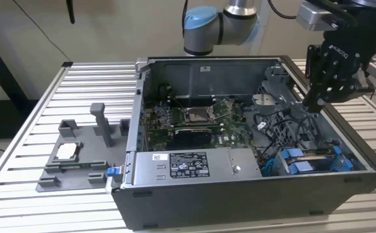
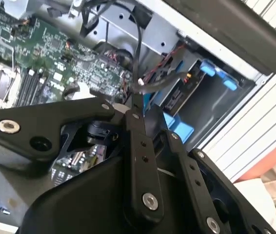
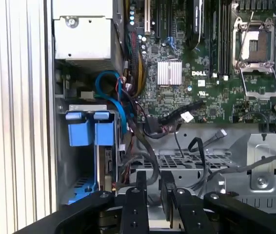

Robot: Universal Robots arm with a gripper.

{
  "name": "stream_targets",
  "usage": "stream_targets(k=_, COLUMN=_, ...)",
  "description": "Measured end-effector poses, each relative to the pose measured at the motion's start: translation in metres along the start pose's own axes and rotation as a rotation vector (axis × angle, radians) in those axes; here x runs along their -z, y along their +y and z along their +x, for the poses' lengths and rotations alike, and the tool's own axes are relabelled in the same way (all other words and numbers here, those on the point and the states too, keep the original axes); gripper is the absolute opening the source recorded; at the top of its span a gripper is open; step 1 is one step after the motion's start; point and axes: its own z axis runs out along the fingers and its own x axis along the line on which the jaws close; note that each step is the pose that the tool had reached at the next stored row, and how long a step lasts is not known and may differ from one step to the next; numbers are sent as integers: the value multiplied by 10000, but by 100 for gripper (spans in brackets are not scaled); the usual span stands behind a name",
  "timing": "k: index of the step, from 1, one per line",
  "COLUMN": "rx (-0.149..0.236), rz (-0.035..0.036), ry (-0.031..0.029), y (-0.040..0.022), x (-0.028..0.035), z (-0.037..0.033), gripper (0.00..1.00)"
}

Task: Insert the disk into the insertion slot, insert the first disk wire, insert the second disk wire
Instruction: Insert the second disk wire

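1. Worktop (image 1: 19, 145): slatted metal. It carries the open case (image 1: 253, 208), which lies on its side.
2. Board (image 1: 195, 121): covers the case floor, with loose black wires trailing off it toward the exterior view's right.
3. Tool (image 1: 314, 104): hangs inside the case's upper edge on the exterior view's right, above the wire clutter and apart from the slot. It is partly open and gripping nothing.
4. Slot (image 3: 74, 165): a grey sheet-metal bay in the case's near corner, on the exterior view's right.
5. Disk (image 1: 308, 162): sits in the slot, blue carrier tabs at the bay mouth. It looks seated, so I judge the first step done.
6. Disk handling, as a judgement: stiff, dense for its size and shock-sensitive. Take it by the carrier's end tabs or long edges, never by the label face.
7. Wire (image 2: 139, 87): black with a pale plug, just beyond the tool tip (image 2: 134, 109). Probably limp and springy, so hold it at the plug.
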Motion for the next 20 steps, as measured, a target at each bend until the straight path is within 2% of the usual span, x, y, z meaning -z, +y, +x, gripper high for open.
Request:
stream_targets(k=6, rx=-1, rz=31, ry=1, y=258, x=-3, z=14, gripper=27)
stream_targets(k=9, rx=3, rz=79, ry=1, y=372, x=-4, z=16, gripper=27)
stream_targets(k=10, rx=6, rz=155, ry=-3, y=399, x=-7, z=17, gripper=27)
stream_targets(k=13, rx=36, rz=591, ry=-13, y=445, x=-16, z=17, gripper=27)
stream_targets(k=14, rx=54, rz=687, ry=-24, y=460, x=-21, z=18, gripper=27)
stream_targets(k=16, rx=100, rz=745, ry=-40, y=493, x=-25, z=18, gripper=27)
stream_targets(k=20, rx=437, rz=772, ry=-52, y=521, x=-30, z=19, gripper=27)
